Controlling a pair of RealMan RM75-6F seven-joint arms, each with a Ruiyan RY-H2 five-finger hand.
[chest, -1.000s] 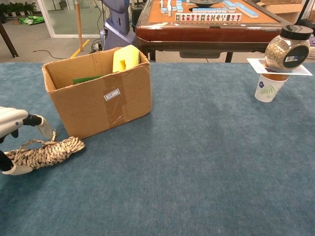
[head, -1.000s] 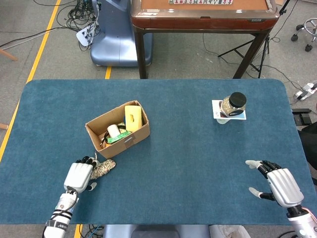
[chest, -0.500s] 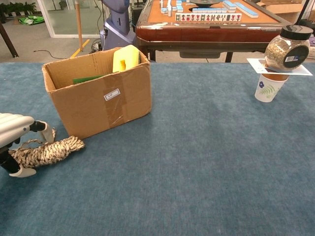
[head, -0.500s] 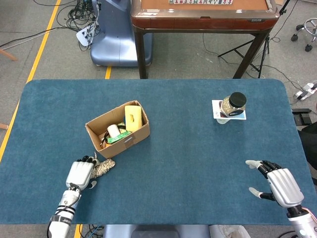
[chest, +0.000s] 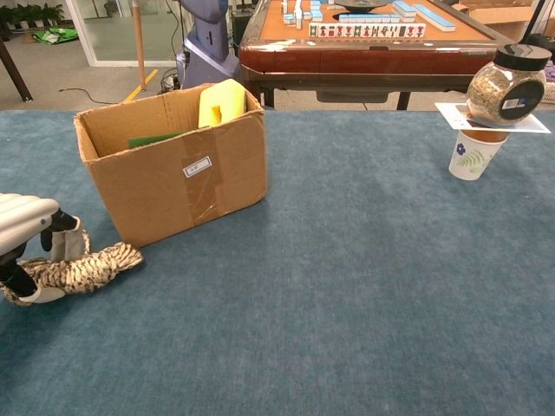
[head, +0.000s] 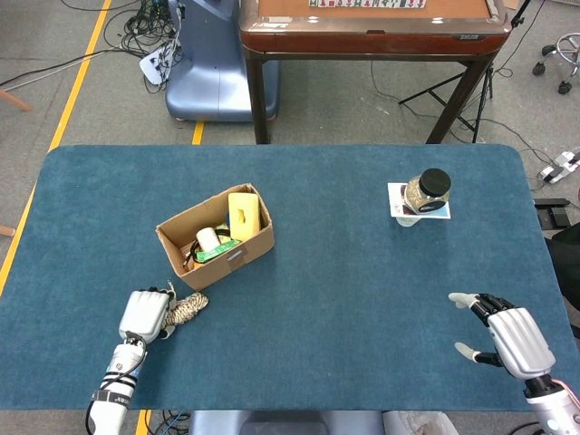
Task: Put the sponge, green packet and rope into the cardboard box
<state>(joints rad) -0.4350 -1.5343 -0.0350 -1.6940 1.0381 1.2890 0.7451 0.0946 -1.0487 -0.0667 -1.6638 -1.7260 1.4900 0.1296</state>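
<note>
Blue felt covers the table (head: 344, 227), and most of it lies bare between the box (head: 216, 237) on the left and the jar (head: 428, 190) far off toward the right rear. That cardboard box stands open-topped and slightly skewed, well in from every table edge. The sponge (chest: 220, 101) stands upright inside against its right wall, rising above the rim; the green packet (head: 216, 251) lies within beside a white roll (head: 208, 239). The rope (chest: 87, 268), a speckled coil, lies on the felt just in front of the box's near left corner, close to it but apart. The left hand (head: 145, 314) lies over the coil's left end near the front edge, fingers curled around the rope and gripping it. The right hand (head: 509, 335) hovers near the front right corner, fingers spread and holding nothing, with wide bare felt between it and the box. The jar sits on a card atop a paper cup (chest: 473, 152)
</note>
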